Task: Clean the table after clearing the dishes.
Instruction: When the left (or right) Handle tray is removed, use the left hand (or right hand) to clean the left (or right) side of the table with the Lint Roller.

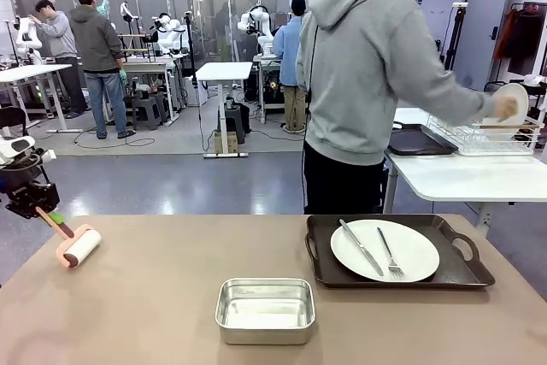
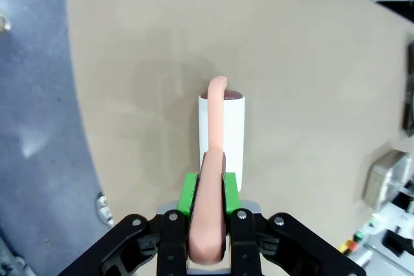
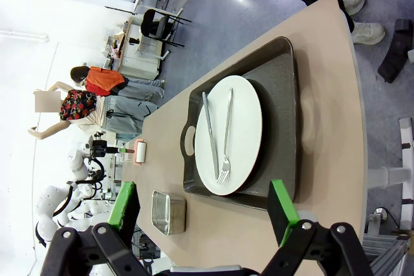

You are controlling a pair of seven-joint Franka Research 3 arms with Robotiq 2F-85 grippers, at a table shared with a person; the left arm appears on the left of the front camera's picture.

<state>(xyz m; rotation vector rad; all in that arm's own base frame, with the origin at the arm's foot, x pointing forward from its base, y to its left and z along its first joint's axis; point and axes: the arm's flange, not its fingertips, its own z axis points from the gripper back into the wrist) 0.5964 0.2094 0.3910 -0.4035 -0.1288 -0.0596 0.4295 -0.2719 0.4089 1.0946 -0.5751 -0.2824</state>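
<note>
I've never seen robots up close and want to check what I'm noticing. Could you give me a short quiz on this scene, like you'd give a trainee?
1. True or false: the left gripper is shut on the handle of the lint roller.
2. What lies on the white plate on the dark tray? A) a knife and a fork B) a spoon C) nothing
3. Fill in: at the far side, the person's hand holds a second plate at the wire ___.
Key: 1 true; 2 A; 3 rack.
</note>
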